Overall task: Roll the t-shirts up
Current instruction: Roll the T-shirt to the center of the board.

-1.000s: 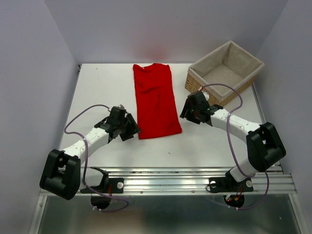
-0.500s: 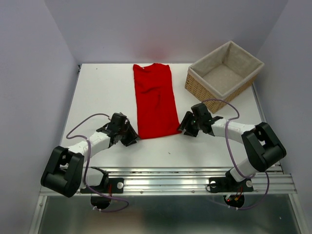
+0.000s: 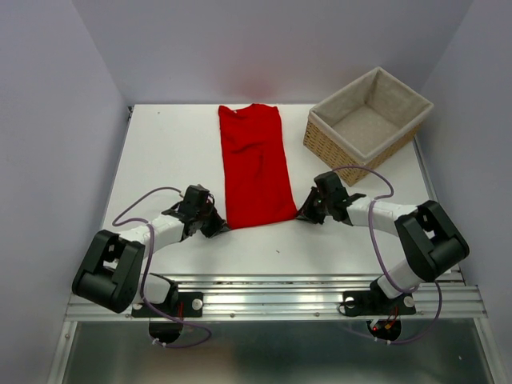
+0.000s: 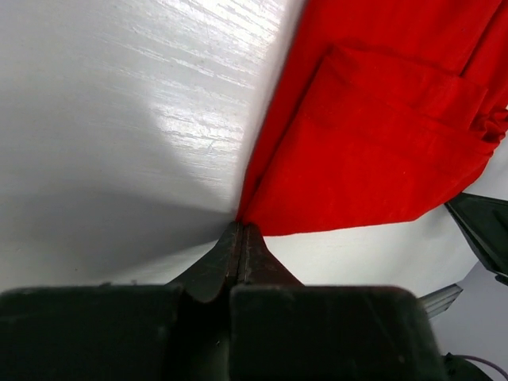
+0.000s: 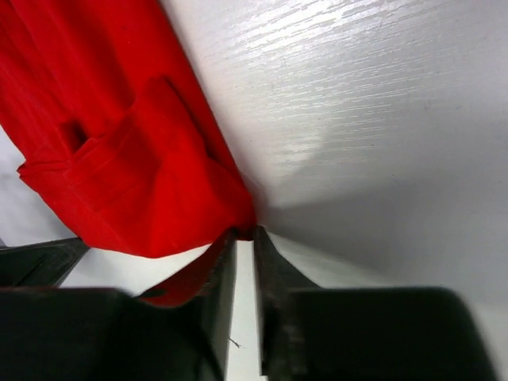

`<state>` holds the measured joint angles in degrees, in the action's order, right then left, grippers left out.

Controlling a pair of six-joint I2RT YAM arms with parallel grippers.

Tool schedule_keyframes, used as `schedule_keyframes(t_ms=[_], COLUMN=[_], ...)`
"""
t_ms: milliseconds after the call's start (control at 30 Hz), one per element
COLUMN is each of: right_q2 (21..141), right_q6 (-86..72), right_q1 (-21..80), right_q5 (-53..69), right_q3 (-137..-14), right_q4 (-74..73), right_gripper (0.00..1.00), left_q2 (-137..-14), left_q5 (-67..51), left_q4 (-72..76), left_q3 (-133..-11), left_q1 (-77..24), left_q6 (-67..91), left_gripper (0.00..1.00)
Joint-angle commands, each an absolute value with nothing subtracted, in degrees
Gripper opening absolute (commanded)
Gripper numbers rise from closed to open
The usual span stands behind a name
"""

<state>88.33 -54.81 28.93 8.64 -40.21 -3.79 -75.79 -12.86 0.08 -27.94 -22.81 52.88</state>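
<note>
The t-shirt (image 3: 254,164) is bright red and lies folded into a long narrow strip running from the table's back toward the front. My left gripper (image 3: 218,227) sits low at its near left corner. In the left wrist view the t-shirt (image 4: 373,143) ends right at the left gripper (image 4: 240,228), whose jaws are pressed together on the tip of that corner. My right gripper (image 3: 302,213) is at the near right corner. In the right wrist view the right gripper (image 5: 252,236) is closed to a thin slit with the t-shirt (image 5: 119,159) pinched at its tips.
A wicker basket (image 3: 332,146) with beige lining stands at the back right, behind the right arm. The white table ends at a metal rail (image 3: 272,292) in front, and walls close in on both sides.
Both grippers have moved in and down to the shirt's near corners. Both went from open to closed on the fabric. The shirt has not shifted.
</note>
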Motion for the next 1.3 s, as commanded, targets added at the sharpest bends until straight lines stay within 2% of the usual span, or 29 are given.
schedule_keyframes(t_ms=[0, 33, 67, 267, 467, 600, 900, 1267], right_q2=[88.6, 88.6, 88.4, 85.5, 82.4, 78.8, 70.8, 69.2], right_q6=[-54.6, -54.4, -54.2, -53.5, -57.4, -61.0, -60.8, -61.0], right_q1=[28.7, 28.7, 28.7, 28.7, 34.6, 35.9, 37.5, 37.5], right_q5=[10.1, 10.1, 10.1, 9.7, 6.9, 5.1, 2.8, 2.3], right_q3=[-39.5, -39.5, -39.5, -38.5, -37.4, -33.3, -32.1, -33.0], right_q4=[-0.7, -0.6, -0.6, -1.5, -5.1, -3.8, -11.2, -13.1], right_gripper=[0.12, 0.04, 0.01, 0.01, 0.01, 0.01, 0.01, 0.01], left_q2=[-75.7, -75.6, -75.5, -72.9, -67.7, -63.1, -52.0, -53.7], left_q5=[-12.5, -12.4, -12.3, -11.2, -10.6, -10.4, -10.5, -10.7], left_q4=[1.8, 1.8, 1.6, -2.1, -7.3, -10.6, -19.9, -20.3], left_q3=[-26.9, -27.0, -27.1, -27.9, -27.2, -26.4, -25.4, -27.6], left_q1=[-23.1, -23.1, -23.1, -23.0, -23.1, -23.1, -23.2, -23.3], left_q6=[53.3, 53.3, 53.3, 52.9, 54.2, 54.3, 54.7, 54.6], left_gripper=[0.0, 0.0, 0.0, 0.0, 0.0, 0.0, 0.0, 0.0])
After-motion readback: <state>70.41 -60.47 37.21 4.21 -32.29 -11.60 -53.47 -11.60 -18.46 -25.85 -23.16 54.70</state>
